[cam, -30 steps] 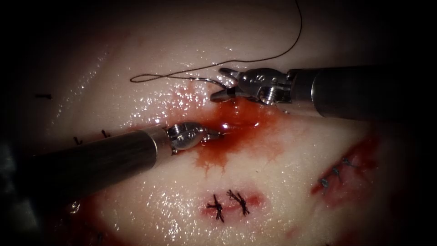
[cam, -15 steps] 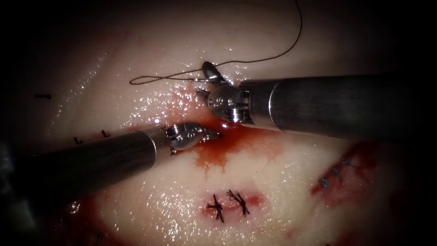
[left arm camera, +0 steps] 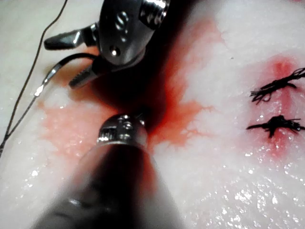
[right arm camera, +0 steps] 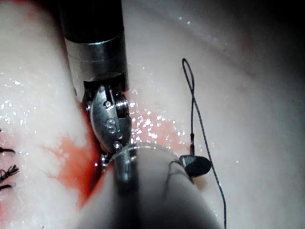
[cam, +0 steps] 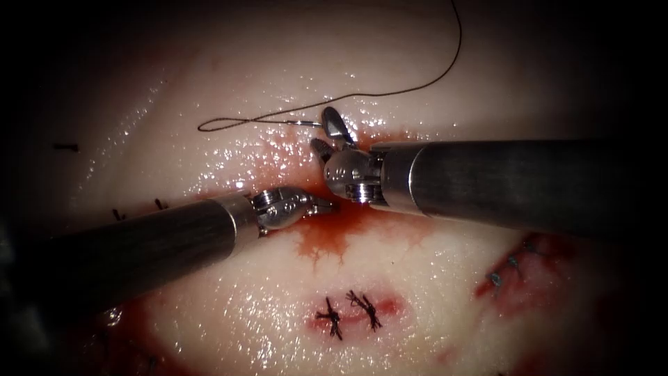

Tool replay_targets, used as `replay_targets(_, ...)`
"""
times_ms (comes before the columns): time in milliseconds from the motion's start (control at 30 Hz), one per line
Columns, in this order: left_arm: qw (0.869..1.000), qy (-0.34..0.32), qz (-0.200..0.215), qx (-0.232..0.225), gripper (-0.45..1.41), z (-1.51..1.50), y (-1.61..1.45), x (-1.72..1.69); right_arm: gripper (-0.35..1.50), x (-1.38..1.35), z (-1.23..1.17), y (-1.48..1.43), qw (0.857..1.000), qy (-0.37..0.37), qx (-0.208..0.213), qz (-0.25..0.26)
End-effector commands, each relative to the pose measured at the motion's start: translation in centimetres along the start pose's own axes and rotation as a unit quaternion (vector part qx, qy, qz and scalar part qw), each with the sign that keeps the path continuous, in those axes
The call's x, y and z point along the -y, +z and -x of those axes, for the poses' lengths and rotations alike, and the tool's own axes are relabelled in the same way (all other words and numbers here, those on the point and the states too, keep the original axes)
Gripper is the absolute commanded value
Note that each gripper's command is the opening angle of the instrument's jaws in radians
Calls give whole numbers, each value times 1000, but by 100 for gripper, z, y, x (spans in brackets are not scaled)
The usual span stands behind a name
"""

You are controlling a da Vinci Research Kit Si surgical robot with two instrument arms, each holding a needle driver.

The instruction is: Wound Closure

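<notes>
the right tool, jaws apart around the needle at its thread end, at 12 o'clock of the red fluid, has swung toward it; left tool, jaws together, holds the needle; next, i judge, calls for closing squarely on the needle.

Right wrist view: two tools over wet tissue.
Left arm's tool, jaw tips at the red fluid. Right arm's tool, dark jaw tip beside a looped dark thread lying on tissue.
</notes>
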Motion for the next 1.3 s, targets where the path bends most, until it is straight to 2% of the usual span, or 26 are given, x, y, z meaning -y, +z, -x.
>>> replay_targets(33, 1000, 0, 0, 0, -38, 0, 9, 2, 98, 6, -1, 11, 1000, 1, 1, 1)
replay_targets(67, 1000, 0, 0, 0, -38, 0, 9, 2, 111, 5, 2, 15, 1000, 2, -2, 0)
replay_targets(100, 1000, 0, 0, 0, -38, 0, 8, 2, 113, 4, 5, 18, 1000, 2, -1, 0)
replay_targets(367, 1000, 0, 0, 0, -38, -1, 9, 2, 101, 4, 9, 36, 1000, 2, 5, 4)
replay_targets(567, 1000, 0, 0, 0, -38, -1, 9, 1, 68, 11, 8, 37, 1000, -8, 3, 7)
replay_targets(600, 1000, 0, 0, 0, -38, -1, 9, 1, 42, 11, 8, 37, 1000, -11, 6, 8)
replay_targets(633, 1000, 0, 0, 0, -38, -1, 9, 1, -23, 13, 8, 36, 1000, -18, 16, 14)
replay_targets(667, 1000, 0, 0, 0, -38, -1, 9, 1, -35, 14, 9, 35, 999, -18, 27, 21)
replay_targets(1000, 1000, 0, 0, 0, -38, -2, 9, 0, -35, 15, 16, 23, 998, -43, 46, 26)
replay_targets(1133, 1000, 0, 0, 0, -38, -2, 9, 0, -35, 14, 15, 20, 997, -64, 31, 13)
replay_targets(1300, 1000, 0, 0, 0, -38, -2, 9, 0, -35, 9, 19, 16, 997, -68, -12, -29)
